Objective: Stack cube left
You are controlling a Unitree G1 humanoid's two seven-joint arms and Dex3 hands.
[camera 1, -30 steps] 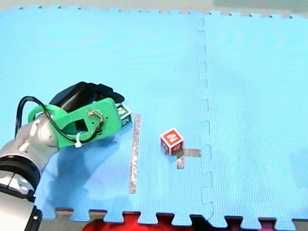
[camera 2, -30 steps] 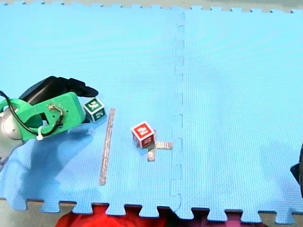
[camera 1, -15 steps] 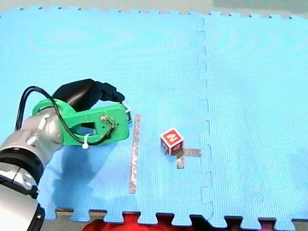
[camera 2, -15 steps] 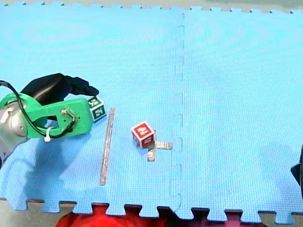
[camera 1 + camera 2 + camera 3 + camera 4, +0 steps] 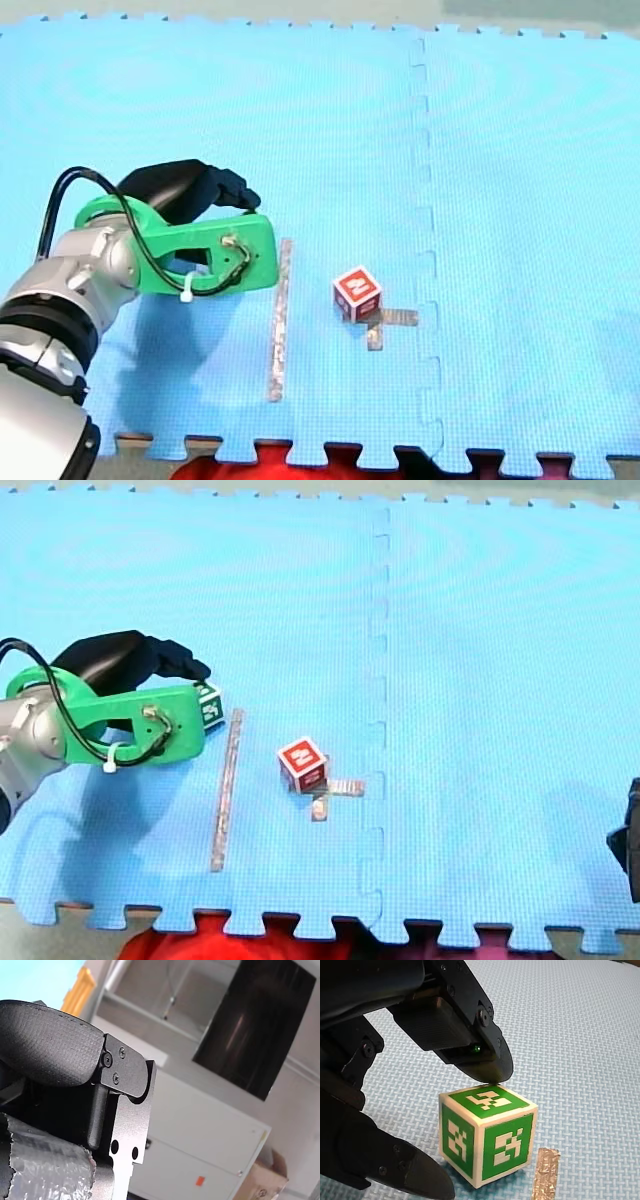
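Observation:
A green-and-white patterned cube (image 5: 485, 1135) stands on the blue foam mat (image 5: 500, 150), left of centre. In the head views my left hand (image 5: 197, 683) and its green wrist bracket (image 5: 200, 255) cover most of the green cube (image 5: 211, 708). The second wrist view shows the black fingers (image 5: 485, 1060) curled around the cube, one fingertip touching its top edge and another low at its side. A red-and-white cube (image 5: 357, 292) sits to the right, apart from the hand, at a cross of silver tape (image 5: 385, 322). A dark piece of my right arm (image 5: 630, 850) shows at the right edge.
A long strip of silver tape (image 5: 279, 320) lies on the mat between the two cubes. The mat's jigsaw front edge (image 5: 300, 455) runs close below, with red cloth (image 5: 260, 470) under it. A seam (image 5: 425, 200) splits the mat in two.
My left hand swung right and over the green cube, so the bracket now hides most of it. The green cube barely shifted. The red cube stayed put.

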